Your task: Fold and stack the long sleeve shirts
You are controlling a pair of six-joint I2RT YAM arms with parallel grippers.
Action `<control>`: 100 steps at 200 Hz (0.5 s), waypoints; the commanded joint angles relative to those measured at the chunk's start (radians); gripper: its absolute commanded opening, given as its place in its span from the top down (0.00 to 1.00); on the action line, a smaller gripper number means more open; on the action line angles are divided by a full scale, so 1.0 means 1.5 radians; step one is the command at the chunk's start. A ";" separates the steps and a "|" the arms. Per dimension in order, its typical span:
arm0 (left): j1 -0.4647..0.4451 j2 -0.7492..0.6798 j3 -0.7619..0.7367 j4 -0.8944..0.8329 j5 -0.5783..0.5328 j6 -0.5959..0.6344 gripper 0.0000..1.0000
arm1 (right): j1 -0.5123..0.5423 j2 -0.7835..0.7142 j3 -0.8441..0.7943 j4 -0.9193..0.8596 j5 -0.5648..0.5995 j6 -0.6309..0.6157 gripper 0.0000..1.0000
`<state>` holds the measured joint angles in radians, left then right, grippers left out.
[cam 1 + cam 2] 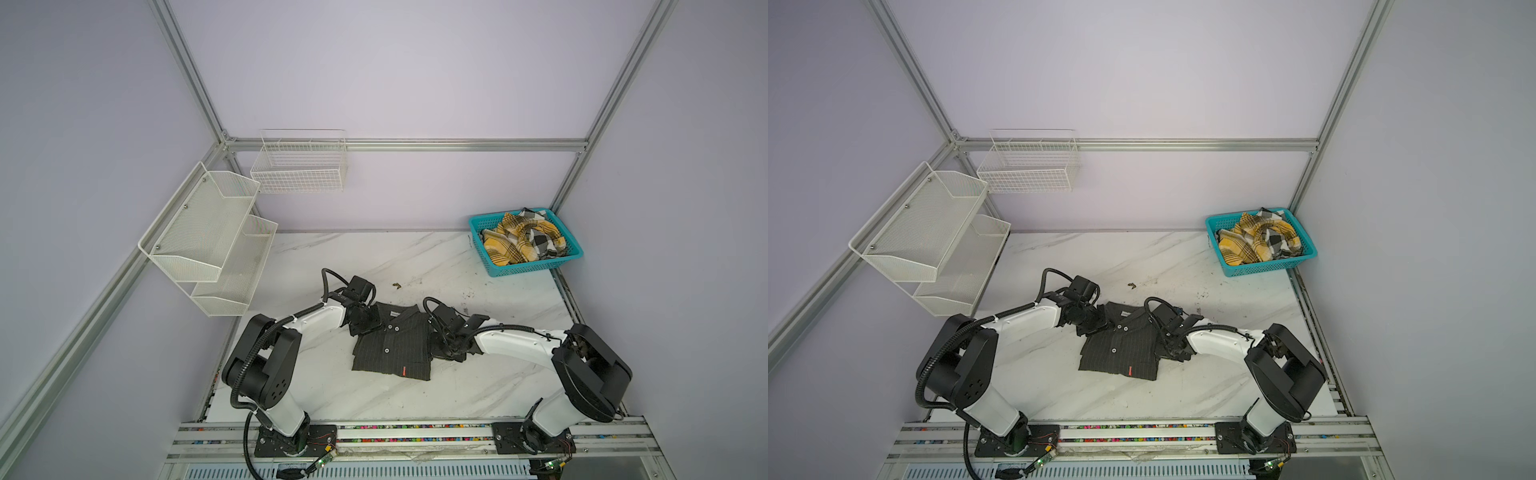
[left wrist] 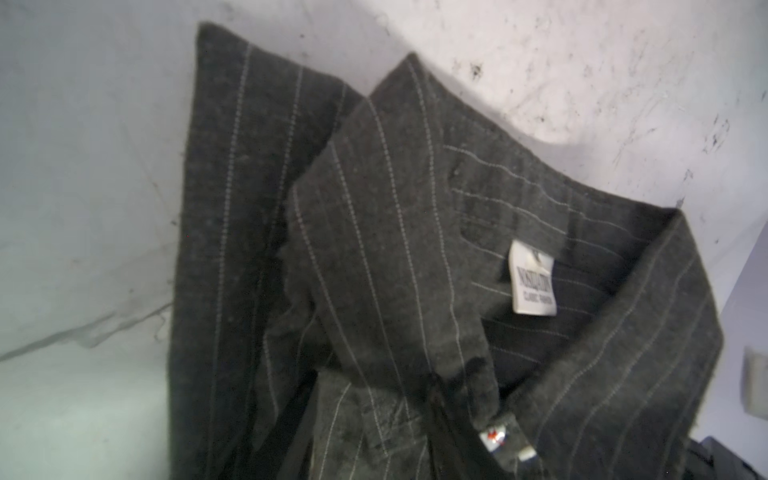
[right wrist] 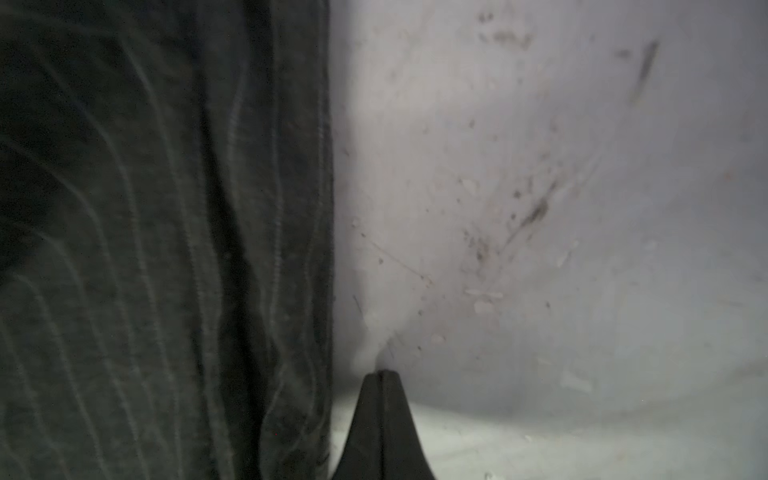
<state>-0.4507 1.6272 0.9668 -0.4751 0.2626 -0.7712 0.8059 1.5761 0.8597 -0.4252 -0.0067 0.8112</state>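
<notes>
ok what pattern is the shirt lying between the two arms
The shirt is dark charcoal with thin pale pinstripes, clearest in the left wrist view.

Neck label (image 2: 534, 278): white, inside the collar at the 12 o'clock end of the dark shirt (image 1: 392, 345). The large line starts "NIS" and the rest is blurred; the small line seems to read "CLASSIC FASHION".
Tab (image 2: 492, 440): at the collar front, with a red, white and blue mark; no letters readable.
Hem tag (image 1: 402, 370): red, at the shirt's 6 o'clock edge; too small to read.
</notes>
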 commanded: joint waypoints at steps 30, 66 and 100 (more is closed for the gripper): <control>0.001 -0.063 0.057 -0.006 0.019 -0.033 0.54 | 0.008 -0.131 0.019 -0.037 0.009 0.005 0.60; -0.010 -0.036 0.121 0.004 0.051 -0.035 0.55 | 0.012 -0.121 -0.013 0.029 -0.069 0.010 0.60; -0.020 0.032 0.206 0.008 0.071 -0.027 0.65 | 0.012 -0.071 -0.005 0.076 -0.103 0.006 0.67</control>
<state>-0.4652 1.6192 1.1080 -0.4942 0.3214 -0.8204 0.8192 1.4174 0.8520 -0.3687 -0.1112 0.8143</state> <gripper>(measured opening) 0.372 0.345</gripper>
